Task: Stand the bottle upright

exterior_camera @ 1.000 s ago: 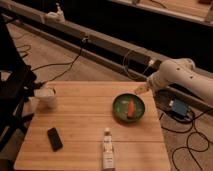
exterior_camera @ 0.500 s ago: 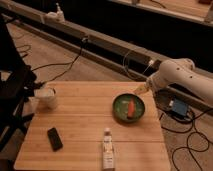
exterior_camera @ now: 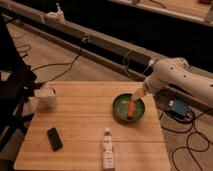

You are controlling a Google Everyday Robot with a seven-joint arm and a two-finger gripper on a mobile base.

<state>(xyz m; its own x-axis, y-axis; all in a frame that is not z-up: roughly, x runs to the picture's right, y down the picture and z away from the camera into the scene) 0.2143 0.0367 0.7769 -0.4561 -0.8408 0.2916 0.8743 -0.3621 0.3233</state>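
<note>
We see gripper point(exterior_camera: 138, 94) above green bowl point(exterior_camera: 121, 107) rim; its state we cannot tell. Bottle point(exterior_camera: 108, 150) lies flat, well apart from gripper, camera-side.

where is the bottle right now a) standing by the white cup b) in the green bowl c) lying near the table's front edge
c: the bottle lies flat at the front of the table, right of the phone; the pincer is over the far right rim of the green bowl
</note>
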